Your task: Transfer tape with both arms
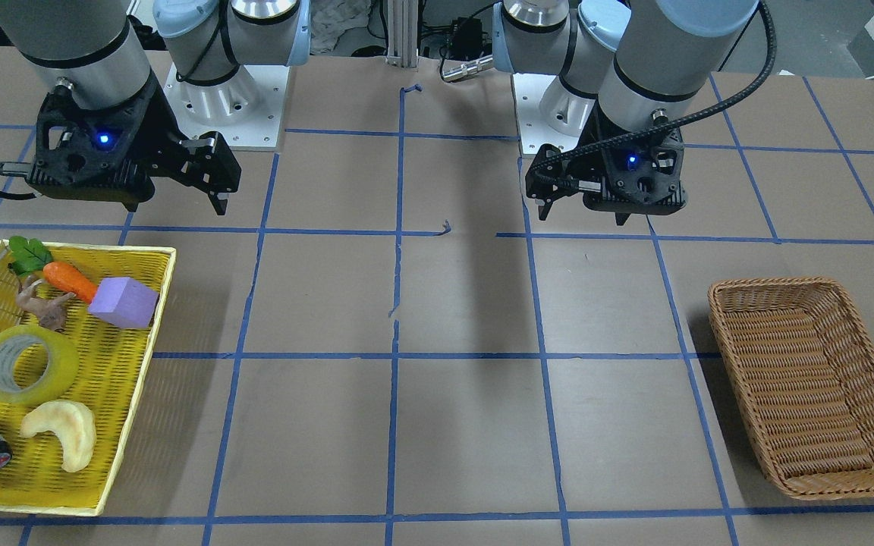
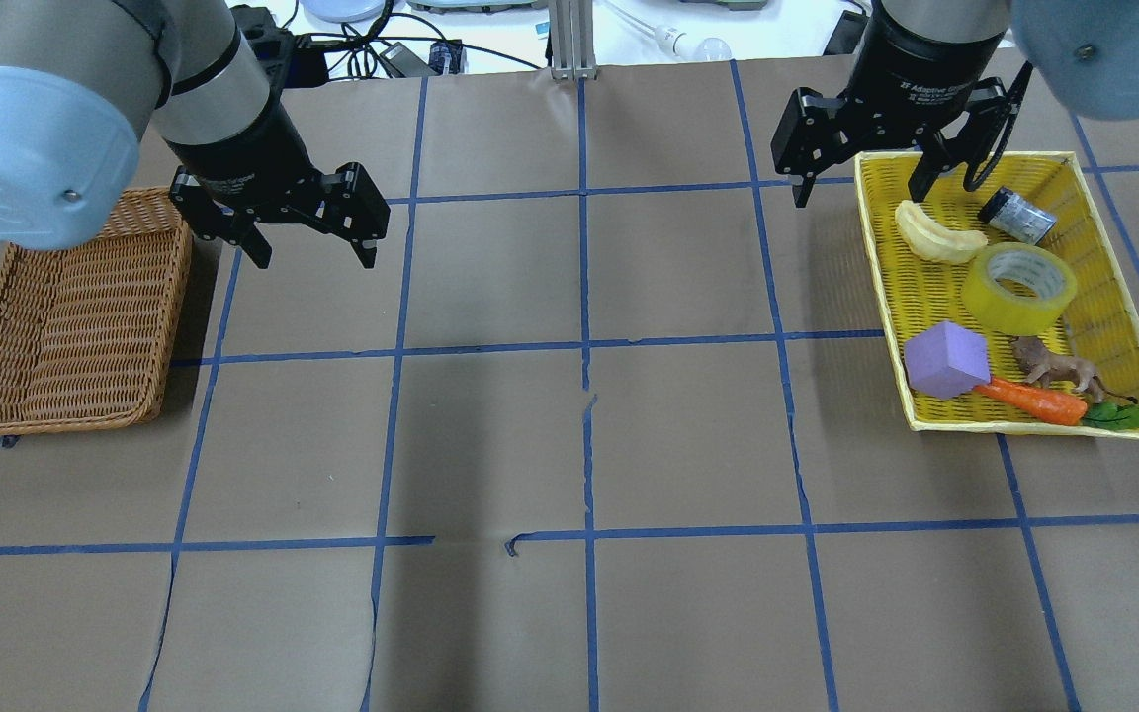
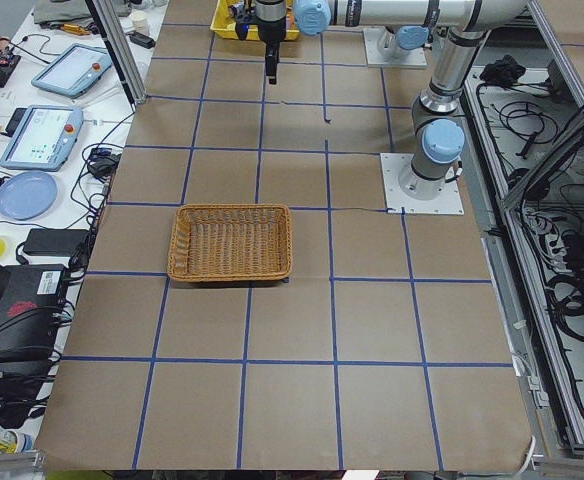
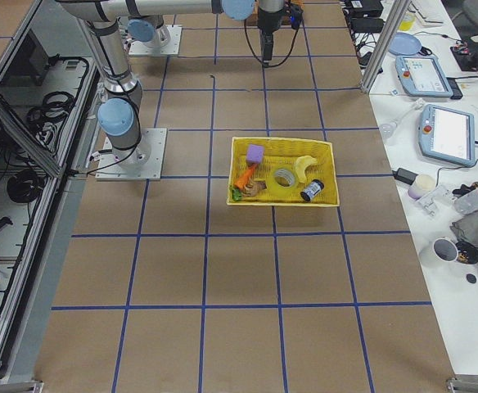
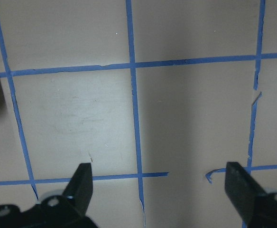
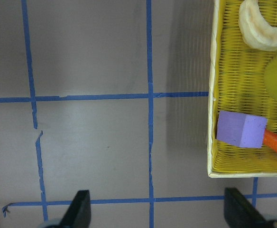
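**A:** What's at the far left of the brown-paper tabletop [image 2: 579,445] with the blue taped grid?

**B:** An oblong brown wicker basket [image 2: 65,316]. Just beside it hang the left arm's fingers [image 2: 362,232], spread wide with nothing between them.

**A:** And across the middle?

**B:** Bare paper, then the right arm's fingers [image 2: 795,158]. They are also parted and hold nothing, and they hover by the edge of the yellow woven plastic tray [image 2: 930,297].

**A:** Where's the tape?

**B:** The wide roll of translucent yellow-green packing tape [image 2: 1009,309] lies flat in that tray, hole upward. It is between a pale crescent-shaped toy [image 2: 935,237] and a brown lion figure [image 2: 1054,368], and near a small grey cylinder [image 2: 1019,216]. A purple foam block [image 2: 945,361] and an orange toy carrot [image 2: 1029,399] share the tray.
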Motion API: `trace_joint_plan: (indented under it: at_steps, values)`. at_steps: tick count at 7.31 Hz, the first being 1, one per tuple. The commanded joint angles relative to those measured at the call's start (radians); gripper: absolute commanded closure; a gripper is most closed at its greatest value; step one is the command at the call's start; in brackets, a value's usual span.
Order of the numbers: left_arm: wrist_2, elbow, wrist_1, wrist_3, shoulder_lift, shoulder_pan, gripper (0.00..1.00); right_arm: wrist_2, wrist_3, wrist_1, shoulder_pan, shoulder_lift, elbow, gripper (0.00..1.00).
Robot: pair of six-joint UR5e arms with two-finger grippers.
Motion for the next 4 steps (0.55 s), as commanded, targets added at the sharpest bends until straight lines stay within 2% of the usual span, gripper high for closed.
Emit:
trace_joint_plan:
  at_steps: [1,4]
  values:
    - [-0.002,-0.001,0.0,0.0,0.0,0.0,0.0,0.0,0.001,0.0,0.0,0.002,0.0,0.0]
    - [0.0,-0.001,0.0,0.0,0.0,0.0,0.0,0.005,-0.001,0.0,0.0,0.002,0.0,0.0]
